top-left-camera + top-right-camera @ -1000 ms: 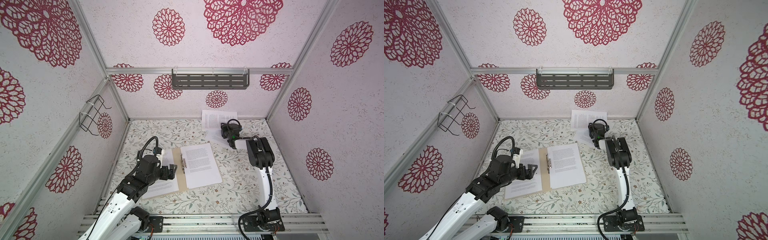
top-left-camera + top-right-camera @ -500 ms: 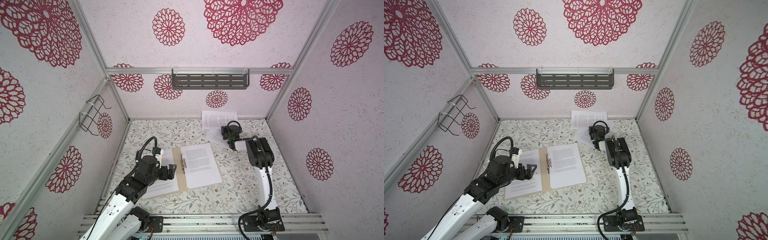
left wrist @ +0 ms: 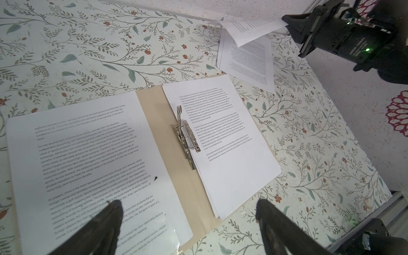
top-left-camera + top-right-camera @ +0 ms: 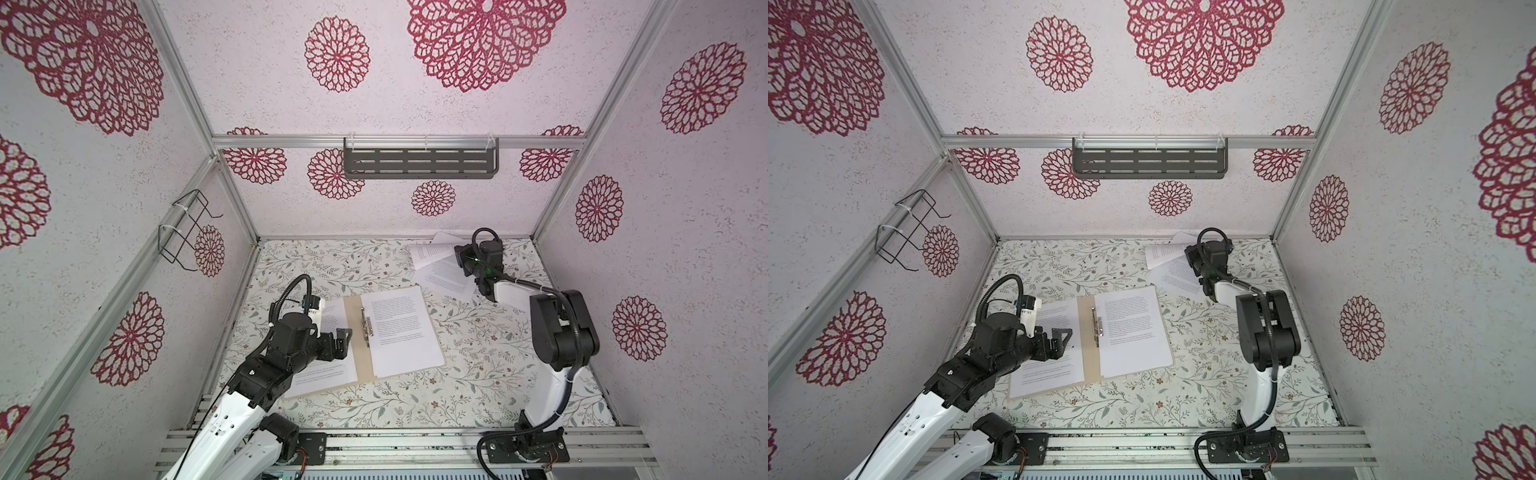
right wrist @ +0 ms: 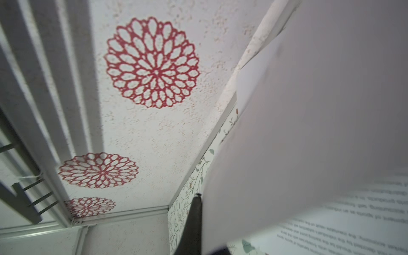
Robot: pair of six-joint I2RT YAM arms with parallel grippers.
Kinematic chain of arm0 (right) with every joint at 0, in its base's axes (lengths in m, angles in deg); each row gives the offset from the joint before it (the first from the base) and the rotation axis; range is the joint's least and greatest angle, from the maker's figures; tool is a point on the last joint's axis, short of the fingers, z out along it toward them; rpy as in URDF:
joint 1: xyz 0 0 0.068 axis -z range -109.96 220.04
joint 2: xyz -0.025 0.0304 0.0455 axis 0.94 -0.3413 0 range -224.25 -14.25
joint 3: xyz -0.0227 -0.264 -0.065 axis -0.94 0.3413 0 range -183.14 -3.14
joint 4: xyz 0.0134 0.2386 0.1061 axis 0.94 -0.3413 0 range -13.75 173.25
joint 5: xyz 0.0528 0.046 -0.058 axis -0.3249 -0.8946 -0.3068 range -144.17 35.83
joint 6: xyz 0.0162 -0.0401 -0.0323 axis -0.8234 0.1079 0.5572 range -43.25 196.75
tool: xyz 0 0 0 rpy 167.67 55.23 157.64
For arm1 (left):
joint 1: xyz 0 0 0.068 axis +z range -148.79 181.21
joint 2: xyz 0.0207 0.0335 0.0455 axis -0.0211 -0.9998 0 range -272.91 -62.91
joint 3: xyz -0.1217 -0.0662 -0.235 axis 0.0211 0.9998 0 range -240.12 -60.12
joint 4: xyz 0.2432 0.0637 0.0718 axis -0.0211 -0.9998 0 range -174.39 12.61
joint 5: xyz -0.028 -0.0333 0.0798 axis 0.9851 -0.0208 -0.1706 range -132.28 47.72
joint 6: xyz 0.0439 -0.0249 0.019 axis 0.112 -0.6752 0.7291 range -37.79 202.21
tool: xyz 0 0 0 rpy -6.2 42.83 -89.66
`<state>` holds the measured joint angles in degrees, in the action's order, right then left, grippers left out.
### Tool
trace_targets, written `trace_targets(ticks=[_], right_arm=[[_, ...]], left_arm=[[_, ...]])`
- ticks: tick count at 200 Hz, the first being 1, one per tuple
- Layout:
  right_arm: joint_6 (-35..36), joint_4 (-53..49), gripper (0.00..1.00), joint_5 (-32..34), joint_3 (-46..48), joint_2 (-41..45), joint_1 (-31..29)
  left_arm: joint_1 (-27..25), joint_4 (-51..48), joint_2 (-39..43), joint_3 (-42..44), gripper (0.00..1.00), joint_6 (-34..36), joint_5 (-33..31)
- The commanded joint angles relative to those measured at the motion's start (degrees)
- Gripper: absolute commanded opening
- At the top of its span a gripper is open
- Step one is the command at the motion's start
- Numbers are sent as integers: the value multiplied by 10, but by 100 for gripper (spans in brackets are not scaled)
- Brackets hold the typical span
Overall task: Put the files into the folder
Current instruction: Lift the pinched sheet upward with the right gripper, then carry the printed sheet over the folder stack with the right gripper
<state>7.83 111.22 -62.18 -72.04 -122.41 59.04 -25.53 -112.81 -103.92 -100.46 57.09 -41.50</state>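
The folder [image 4: 353,305] lies open and flat on the table [image 4: 478,374], towards the near left. Its metal fastener [image 4: 366,328] runs along the spine, with one prong standing up in the left wrist view [image 3: 179,119]. Printed paper covers both halves. The left sheet [image 4: 322,376] lies on the left half. On the right half is the right stack [image 4: 405,336], and its stepped lower edges in the left wrist view [image 3: 215,212] show more than one sheet.

The left gripper [image 4: 343,343] hangs over the left sheet beside the spine. Its jaws are spread wide with nothing between them. In its own wrist view the two fingertips [image 3: 114,207] frame the near end of the folder.

Farther back, at the far right of the table, a loose sheet [image 4: 444,280] lies flat and askew, almost touching the folder's far right corner. Another edge shows under it in the left wrist view [image 3: 220,55].

Above it, near the back wall [image 4: 374,208], the right gripper [image 4: 459,258] is clenched on the edge of the held sheet [image 4: 432,253]. That sheet is lifted off the table and curled, with its free end drooping toward the loose sheet. In the right wrist view it [image 5: 309,110] fills much of the right half, with one dark finger [image 5: 194,225] along its edge.
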Motion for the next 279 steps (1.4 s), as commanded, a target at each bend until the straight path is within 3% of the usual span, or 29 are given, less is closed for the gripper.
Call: trace_targets(ticks=[1,67,109,152,215,257,279], right_arm=[[100,-132,0,-50,-6,47,11],[338,-442,0,-51,-121,140,13],[449,-567,0,-111,-178,174,13],[502,-634,0,-152,-216,182,-8],[547,-757,0,-168,-347,136,-100],[540,-757,0,-273,-341,140,-143],[574,-771,0,-308,-306,151,-141]], left_arm=[[-3,4,11,3,97,6,0],[-3,1,29,4,97,6,-7],[-3,1,30,1,97,5,-8],[-2,4,20,0,97,3,-3],[-3,1,34,1,97,0,-7],[-3,3,46,7,98,-5,-6],[-3,3,45,7,97,-5,-4]])
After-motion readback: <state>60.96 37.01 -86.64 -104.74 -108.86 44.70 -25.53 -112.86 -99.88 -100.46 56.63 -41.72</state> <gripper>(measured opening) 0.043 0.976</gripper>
